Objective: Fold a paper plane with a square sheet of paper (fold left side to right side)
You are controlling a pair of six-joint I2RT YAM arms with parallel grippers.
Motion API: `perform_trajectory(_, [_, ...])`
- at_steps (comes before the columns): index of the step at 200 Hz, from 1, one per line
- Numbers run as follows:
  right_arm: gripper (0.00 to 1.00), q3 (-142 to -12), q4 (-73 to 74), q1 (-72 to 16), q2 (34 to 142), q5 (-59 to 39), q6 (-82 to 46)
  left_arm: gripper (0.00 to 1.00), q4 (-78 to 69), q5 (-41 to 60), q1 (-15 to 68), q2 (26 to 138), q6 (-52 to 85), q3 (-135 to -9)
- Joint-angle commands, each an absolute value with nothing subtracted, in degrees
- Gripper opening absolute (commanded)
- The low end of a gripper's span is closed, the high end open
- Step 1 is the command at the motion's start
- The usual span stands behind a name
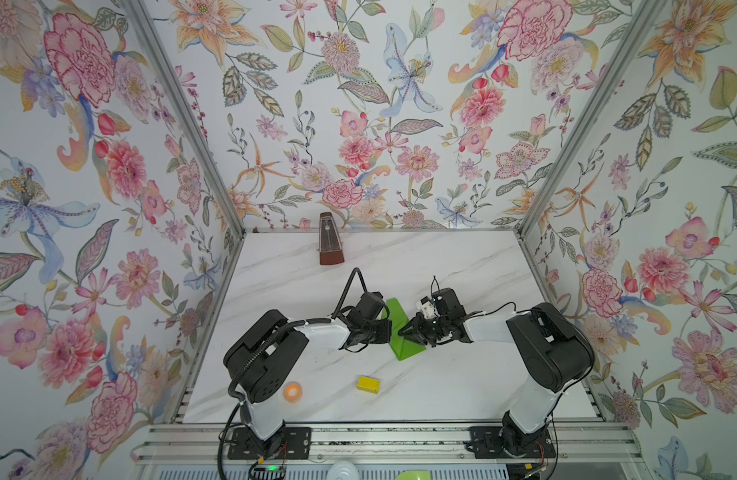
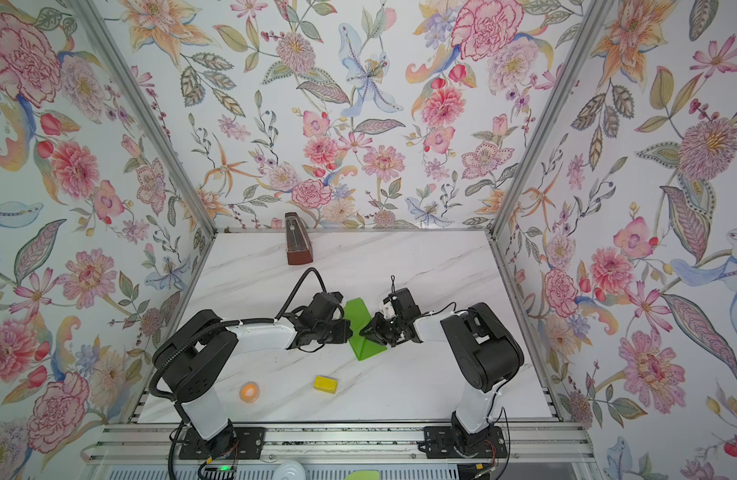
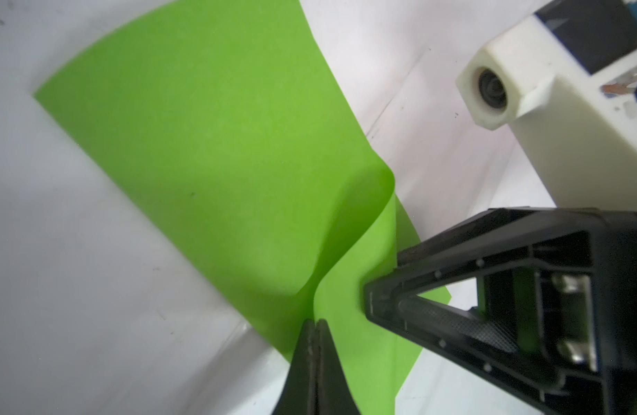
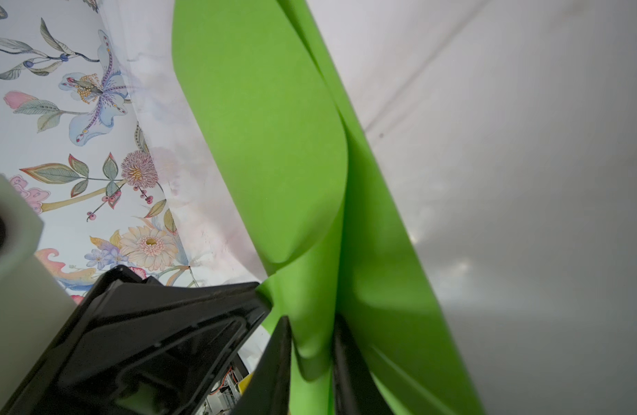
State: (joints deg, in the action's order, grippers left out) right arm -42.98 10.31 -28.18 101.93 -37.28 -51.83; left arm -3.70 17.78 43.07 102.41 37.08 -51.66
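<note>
The square sheet of paper (image 1: 406, 351) (image 2: 360, 309) is bright lime green and lies mid-table, partly lifted and curled between both grippers. My left gripper (image 3: 316, 321) is shut, and the raised edge of the paper (image 3: 209, 143) runs into its tips. It comes in from the left in both top views (image 1: 390, 328) (image 2: 352, 328). My right gripper (image 4: 313, 319) faces it from the right (image 1: 402, 332) (image 2: 361, 331). Its jaws stand apart, with a curled flap of the paper (image 4: 273, 143) hanging loosely between them. No folded paper plane is in view.
A brown metronome (image 1: 330, 241) stands at the back of the marble table (image 1: 462, 386). A small yellow block (image 1: 368, 384) and an orange tape roll (image 1: 292, 392) lie near the front. Floral walls close in the left, right and back.
</note>
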Motion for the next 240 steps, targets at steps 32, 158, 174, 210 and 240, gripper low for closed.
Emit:
perform_trajectory(32, [0.23, -42.58, 5.35, -28.56, 102.56, -34.55, -50.8, 0.0, -3.65, 18.11, 42.28, 104.06, 35.95, -53.25])
perform_trajectory(158, [0.09, -42.54, 4.41, -28.56, 103.25, -33.67, -50.4, 0.08, -2.65, 17.02, 41.47, 103.26, 34.83, -53.65])
perform_trajectory(174, [0.07, -42.41, 4.23, -28.6, 103.17, -33.41, -50.32, 0.11, -1.07, 15.82, 41.31, 101.93, 34.02, -54.01])
perform_trajectory(210, [0.06, -42.36, 3.88, -28.56, 102.92, -32.96, -50.28, 0.17, 3.98, 13.49, 40.69, 98.48, 31.5, -55.33])
perform_trajectory(240, [0.04, -42.36, 3.95, -28.65, 103.07, -32.7, -50.34, 0.19, 4.99, 15.93, 41.02, 97.3, 31.18, -55.38])
